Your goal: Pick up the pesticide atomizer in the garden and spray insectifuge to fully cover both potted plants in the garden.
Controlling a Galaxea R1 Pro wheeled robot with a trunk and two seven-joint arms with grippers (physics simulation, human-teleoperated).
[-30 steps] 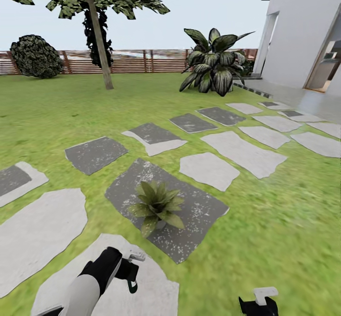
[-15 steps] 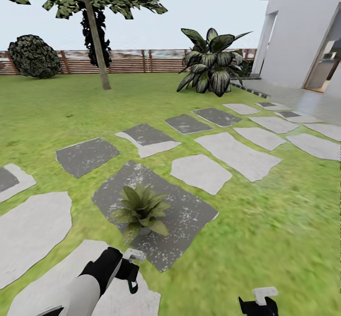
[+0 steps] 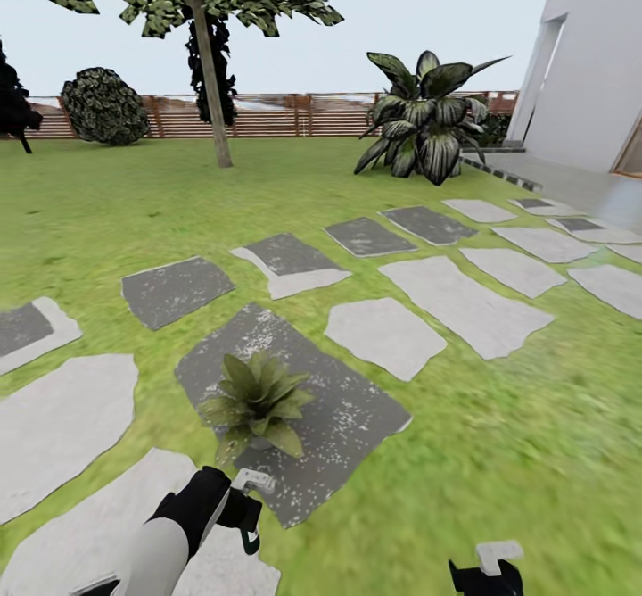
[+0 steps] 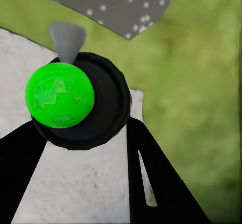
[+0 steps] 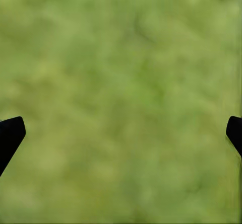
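One potted plant (image 3: pixel 257 404), a low rosette of pointed green leaves, stands on a dark speckled slab (image 3: pixel 357 413) of the garden lawn (image 3: pixel 499 435). My left gripper (image 3: pixel 234 509) hovers just short of it and is shut on the pesticide atomizer (image 3: pixel 250 489), whose pale trigger head points toward the plant. The left wrist view has the dark bottle with its green mark (image 4: pixel 60 95) and grey nozzle (image 4: pixel 67 39) held between the black fingers (image 4: pixel 156 183) of my left gripper (image 4: pixel 85 126). My right gripper (image 3: pixel 486 574) (image 5: pixel 121 133) is open over bare grass.
Grey stepping slabs (image 3: pixel 464 302) run across the lawn toward a white house (image 3: pixel 588 70) at the right. A big dark broad-leaved bush (image 3: pixel 423 119), a tree trunk (image 3: pixel 212 87), a round shrub (image 3: pixel 105 105) and a brown slatted fence (image 3: pixel 267 114) stand at the far side.
The whole view has shifted: the plant now sits lower and further left in the picture, and the tree and bush have slid right. Both arms keep their places in the view.
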